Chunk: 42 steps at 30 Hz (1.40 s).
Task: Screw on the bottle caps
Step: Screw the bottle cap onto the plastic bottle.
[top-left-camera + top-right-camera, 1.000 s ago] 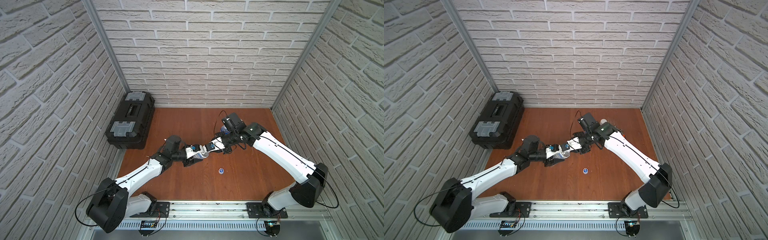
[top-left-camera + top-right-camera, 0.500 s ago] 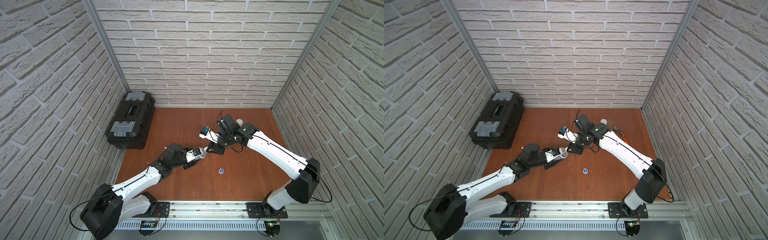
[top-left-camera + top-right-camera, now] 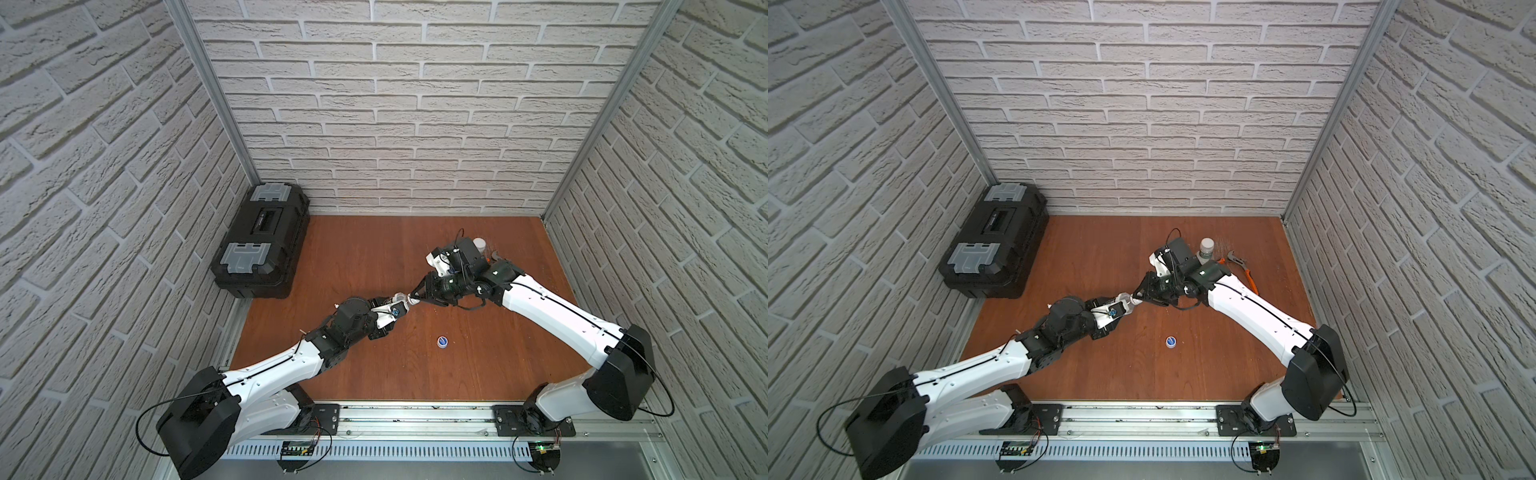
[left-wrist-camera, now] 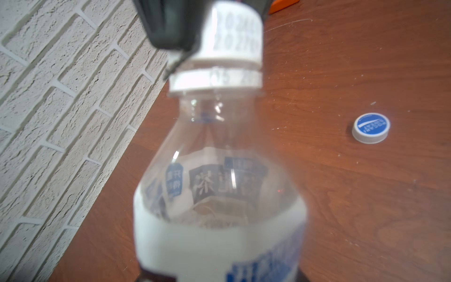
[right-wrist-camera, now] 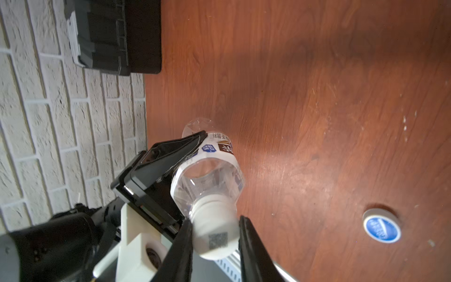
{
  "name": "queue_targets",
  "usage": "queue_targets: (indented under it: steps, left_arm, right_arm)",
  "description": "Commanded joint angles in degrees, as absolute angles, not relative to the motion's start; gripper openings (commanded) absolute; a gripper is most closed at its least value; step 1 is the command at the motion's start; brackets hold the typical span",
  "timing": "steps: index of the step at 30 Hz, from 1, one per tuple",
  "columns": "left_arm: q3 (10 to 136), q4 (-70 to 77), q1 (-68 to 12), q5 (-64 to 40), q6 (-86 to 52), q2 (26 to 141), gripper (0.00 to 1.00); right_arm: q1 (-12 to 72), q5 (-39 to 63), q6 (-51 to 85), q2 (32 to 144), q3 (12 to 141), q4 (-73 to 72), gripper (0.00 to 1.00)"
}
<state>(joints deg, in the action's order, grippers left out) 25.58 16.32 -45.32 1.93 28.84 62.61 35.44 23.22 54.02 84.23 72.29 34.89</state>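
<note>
White plastic here: the white cap (image 4: 231, 34) sits on the neck of the bottle (image 4: 219, 195), with a visible gap between it and the ring below. So I'd say we're mid-screw on this one, not tight yet.

The left gripper (image 3: 394, 306) is clamped around the bottle's labelled body. It holds the bottle tilted, up off the table (image 3: 478, 374), roughly dead centre, neck toward the right arm. The right gripper (image 5: 216, 229) has its fingers pinched on the white cap from both sides.

Next move, I reckon: more wrist twist, or let go, rewind and re-pinch, while the left stops the bottle spinning. It's thin plastic, so it may squash.

Around it:
- The blue cap (image 3: 443, 341) lies loose at about 5 o'clock from the bottle.
- A second bottle (image 3: 1206, 254) with a white top stands at 1 o'clock.
- The pliers (image 3: 1241, 266) are just past that, at 2.
- The black toolbox (image 3: 262, 241) is at 10.

Nothing blocks the twist. I can't spot a bottle for the blue cap.
</note>
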Motion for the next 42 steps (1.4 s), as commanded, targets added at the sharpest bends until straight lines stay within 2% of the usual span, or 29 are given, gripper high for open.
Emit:
queue_targets:
  steps: [1, 3, 5, 7, 12, 15, 17, 21, 26, 29, 34, 38, 42]
  left_arm:
    - [26.7, 30.7, -49.0, 2.7, 34.0, 62.4, 0.39]
    - [26.3, 31.1, -49.2, 4.0, 34.7, 63.3, 0.39]
    - [26.4, 30.5, -49.2, 4.6, 35.0, 63.8, 0.39]
    - [26.6, 28.8, -48.9, 4.4, 35.0, 63.8, 0.40]
    - [26.7, 24.9, -44.0, -0.6, 30.9, 64.0, 0.42]
    - [27.0, 22.4, -40.3, -7.8, 28.5, 64.2, 0.44]
    - [28.5, 18.9, -38.6, -13.4, 27.8, 64.4, 0.44]
    - [31.1, 14.0, -35.4, -25.0, 27.1, 65.2, 0.43]
    - [34.5, 9.5, -32.4, -34.2, 27.1, 67.1, 0.43]
    - [36.2, 7.4, -32.1, -36.5, 27.3, 68.8, 0.42]
    - [37.4, 6.7, -32.1, -39.4, 26.9, 69.3, 0.41]
    - [37.2, 6.9, -32.1, -40.1, 26.6, 68.5, 0.42]
    - [36.7, 7.7, -32.1, -40.4, 26.4, 68.2, 0.41]
  right_arm:
    - [36.4, 17.4, 71.1, 83.6, 70.4, 27.7, 0.18]
    - [36.2, 17.2, 77.3, 82.1, 67.7, 25.1, 0.18]
    - [35.9, 16.7, 76.9, 81.2, 67.8, 24.7, 0.19]
    - [35.1, 16.2, 71.6, 80.5, 69.9, 25.9, 0.31]
    - [33.1, 12.7, 43.7, 79.2, 78.8, 32.0, 0.62]
    - [32.8, 11.7, 23.1, 79.1, 83.8, 37.3, 0.68]
    - [32.7, 13.9, 12.0, 78.7, 84.8, 37.6, 0.68]
    - [33.0, 26.3, -15.8, 78.7, 86.5, 43.1, 0.60]
    - [33.1, 32.1, -43.9, 77.5, 85.1, 52.5, 0.55]
    - [33.2, 31.7, -49.6, 76.1, 82.5, 49.6, 0.55]
    - [34.7, 30.6, -65.3, 77.7, 83.4, 52.9, 0.54]
    - [37.2, 22.8, -70.1, 80.4, 85.0, 54.6, 0.53]
    - [38.0, 21.6, -72.3, 81.6, 84.8, 54.1, 0.54]
